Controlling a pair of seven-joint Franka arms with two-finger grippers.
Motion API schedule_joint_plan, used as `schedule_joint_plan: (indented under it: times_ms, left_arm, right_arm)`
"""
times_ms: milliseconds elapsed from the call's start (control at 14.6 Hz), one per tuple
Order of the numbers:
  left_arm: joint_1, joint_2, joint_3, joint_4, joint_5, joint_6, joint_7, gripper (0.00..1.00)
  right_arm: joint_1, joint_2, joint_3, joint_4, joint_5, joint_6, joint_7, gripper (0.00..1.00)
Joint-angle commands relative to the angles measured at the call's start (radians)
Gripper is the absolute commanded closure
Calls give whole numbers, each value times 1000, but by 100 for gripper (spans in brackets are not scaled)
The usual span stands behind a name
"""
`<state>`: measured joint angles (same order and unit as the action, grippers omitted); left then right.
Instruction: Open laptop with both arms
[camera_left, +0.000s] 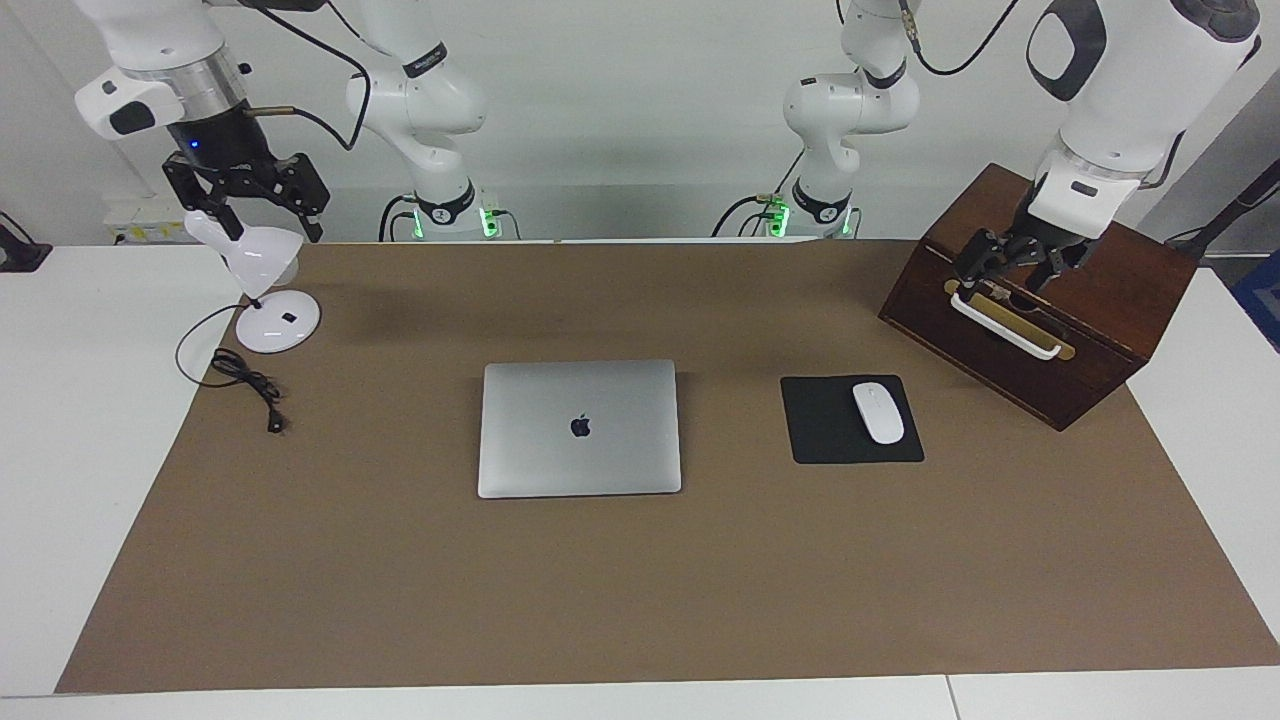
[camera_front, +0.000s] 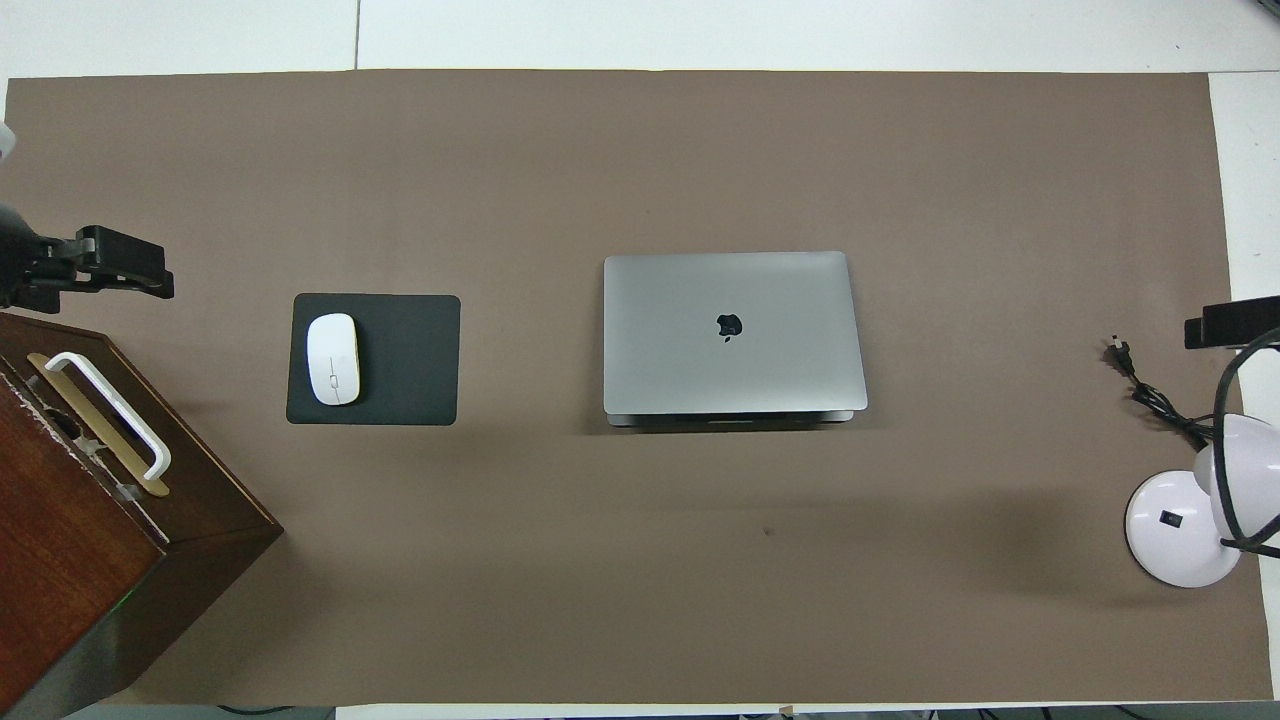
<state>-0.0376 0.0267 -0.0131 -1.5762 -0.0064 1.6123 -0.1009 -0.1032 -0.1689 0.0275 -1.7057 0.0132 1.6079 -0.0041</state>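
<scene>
The silver-grey laptop (camera_left: 579, 428) lies shut and flat in the middle of the brown mat, apple logo up; it also shows in the overhead view (camera_front: 733, 333). My left gripper (camera_left: 1012, 265) hangs open and empty high up beside the wooden box, at the left arm's end of the table; in the overhead view it (camera_front: 120, 275) shows at the frame edge. My right gripper (camera_left: 250, 200) hangs open and empty above the white lamp's head at the right arm's end. Both grippers are well away from the laptop.
A black mouse pad (camera_left: 830, 440) with a white mouse (camera_left: 878, 412) lies beside the laptop toward the left arm's end. A dark wooden box (camera_left: 1100, 330) stands near it. A white desk lamp (camera_left: 278, 322) with a black cable (camera_left: 250, 385) stands at the right arm's end.
</scene>
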Motion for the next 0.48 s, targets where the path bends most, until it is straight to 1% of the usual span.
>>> schedule_joint_plan:
  times_ms: [0,411]
  left_arm:
    - [-13,-24,5,-30,16,43,-2,0]
    - [-13,-25,5,-30,16,51,-8,0]
  right_arm:
    - [-6,-12,5,-6,10,0,-11,0]
    - [-3,-21,8,-14,8,-16,-25,0]
